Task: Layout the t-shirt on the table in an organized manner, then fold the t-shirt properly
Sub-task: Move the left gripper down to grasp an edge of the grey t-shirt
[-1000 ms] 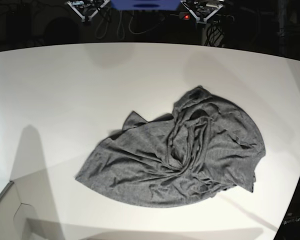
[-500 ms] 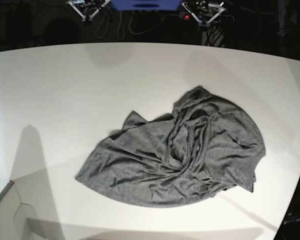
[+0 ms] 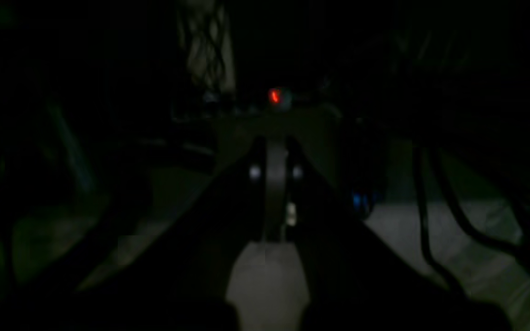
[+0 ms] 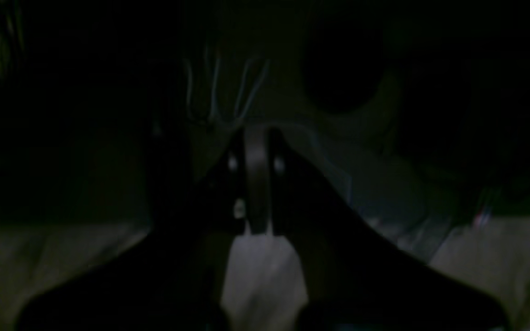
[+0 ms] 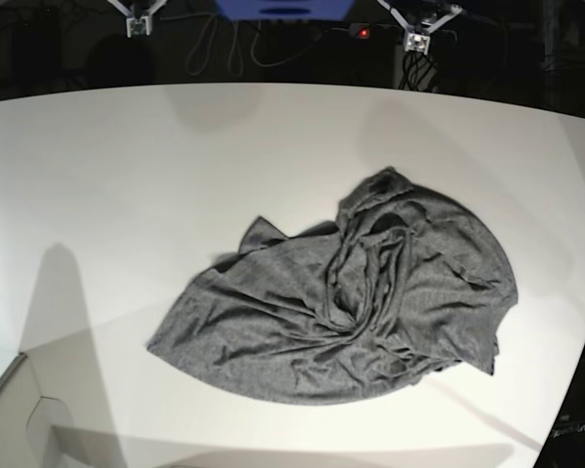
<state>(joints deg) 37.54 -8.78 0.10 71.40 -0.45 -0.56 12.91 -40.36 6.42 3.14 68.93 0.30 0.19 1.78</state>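
The t-shirt lies on the table in a crumpled heap, a little toward 4 o'clock from the table's middle. It is dark grey, heathered and plain. Its widest part spreads flat toward 7 o'clock and ends in a rounded edge. Through the middle many deep folds run together in a twisted knot. Toward 1 o'clock the cloth bunches higher, with a dark opening between the folds. A small pointed corner sticks out at 10 o'clock, and another narrow flap hangs at 5 o'clock near the table's curved edge. No sleeve can be told clearly.

Both arms are far from the shirt, up at 12 o'clock beyond the table's far edge, where only their tips show in the base view. The left gripper is at about 1 o'clock and the right gripper at about 11 o'clock. Neither touches the cloth or the table.

The wrist views are very dark. In each, the two fingers of the left gripper and the fingers of the right gripper stand pressed together, with nothing between them. A small red light glows ahead of the left gripper.
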